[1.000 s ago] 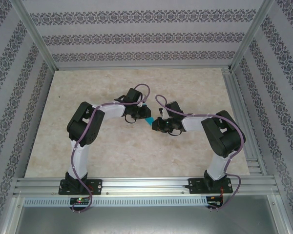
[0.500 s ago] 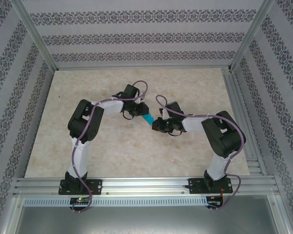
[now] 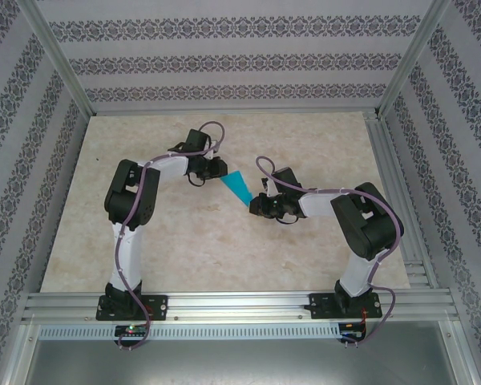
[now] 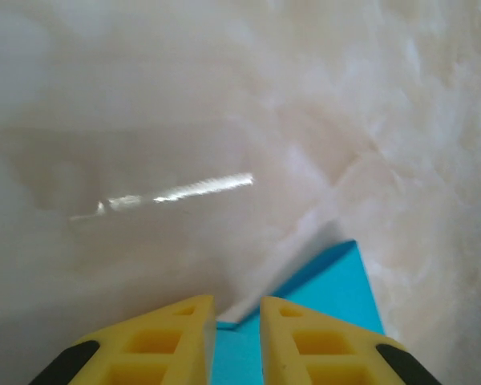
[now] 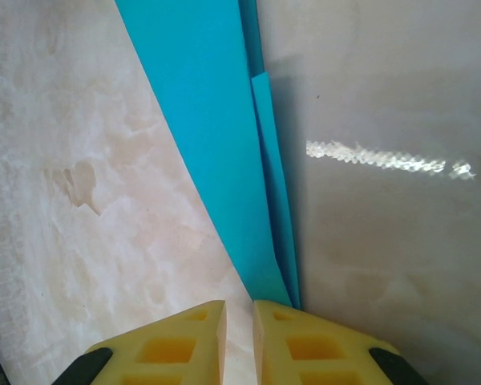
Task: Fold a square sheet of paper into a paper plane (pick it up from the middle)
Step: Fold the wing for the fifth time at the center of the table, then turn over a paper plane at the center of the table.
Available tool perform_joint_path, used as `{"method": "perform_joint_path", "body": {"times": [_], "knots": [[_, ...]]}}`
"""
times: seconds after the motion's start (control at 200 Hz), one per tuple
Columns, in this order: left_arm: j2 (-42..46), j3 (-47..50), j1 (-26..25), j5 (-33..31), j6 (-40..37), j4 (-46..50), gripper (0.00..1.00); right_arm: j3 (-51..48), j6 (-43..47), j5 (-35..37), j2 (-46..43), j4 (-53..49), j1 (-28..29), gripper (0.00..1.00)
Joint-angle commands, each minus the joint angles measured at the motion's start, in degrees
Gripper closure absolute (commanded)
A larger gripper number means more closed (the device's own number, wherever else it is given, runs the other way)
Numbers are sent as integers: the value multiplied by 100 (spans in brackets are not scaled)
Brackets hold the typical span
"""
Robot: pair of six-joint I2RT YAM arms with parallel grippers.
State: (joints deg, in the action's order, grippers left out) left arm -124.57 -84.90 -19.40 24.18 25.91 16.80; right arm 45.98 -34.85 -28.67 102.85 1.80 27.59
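Note:
The teal-blue paper (image 3: 239,186) lies on the table folded into a narrow pointed wedge, a paper plane shape with layered edges, between my two grippers. Its wide end points at my left gripper (image 3: 216,170), its tip at my right gripper (image 3: 259,206). In the left wrist view the paper (image 4: 330,289) lies under and just ahead of the yellow fingertips (image 4: 184,321); the left gripper (image 4: 237,311) is nearly closed, gripping nothing. In the right wrist view the paper (image 5: 216,136) tapers down to the right finger (image 5: 305,329); the right gripper (image 5: 239,314) shows only a slit.
The pale marbled tabletop (image 3: 144,241) stretches around both arms. Aluminium frame rails (image 3: 393,184) border the right side and the front edge. Patterned walls enclose the back and sides.
My left gripper has drawn back to the left, off the paper, uncovering the whole teal wedge. The right arm has stayed in place at the tip.

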Motion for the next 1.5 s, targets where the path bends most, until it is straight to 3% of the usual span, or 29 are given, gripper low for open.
{"method": "perform_joint_path", "body": {"times": [0.0, 0.12, 0.34, 0.684, 0.944, 1.114, 1.299, 1.494], "knots": [[32, -266, 171, -530, -260, 315, 75, -217, -106, 395, 163, -765, -71, 80], [371, -293, 180, -678, -231, 442, 72, -3, -216, 167, -307, -444, -54, 75], [1114, 106, 100, -890, -66, 617, 63, 74, -373, 231, -1254, 7, -165, 52], [2012, 791, -678, -1954, 576, 1096, 37, -638, -86, 1493, -2161, -57, -670, 29], [2140, 1491, -1474, -1496, 1847, 422, 30, -1044, 24, 2020, -2628, 3, -848, 17], [1837, 1513, -1701, -1430, 2354, -80, 31, -1146, -2, 1986, -2643, 65, -861, 16], [1485, 1335, -1721, -1476, 2479, -230, 41, -1200, -83, 1844, -2581, 144, -856, 16], [1303, 1254, -1716, -1515, 2603, -400, 61, -1163, -116, 1762, -2472, 153, -860, 17]]}}
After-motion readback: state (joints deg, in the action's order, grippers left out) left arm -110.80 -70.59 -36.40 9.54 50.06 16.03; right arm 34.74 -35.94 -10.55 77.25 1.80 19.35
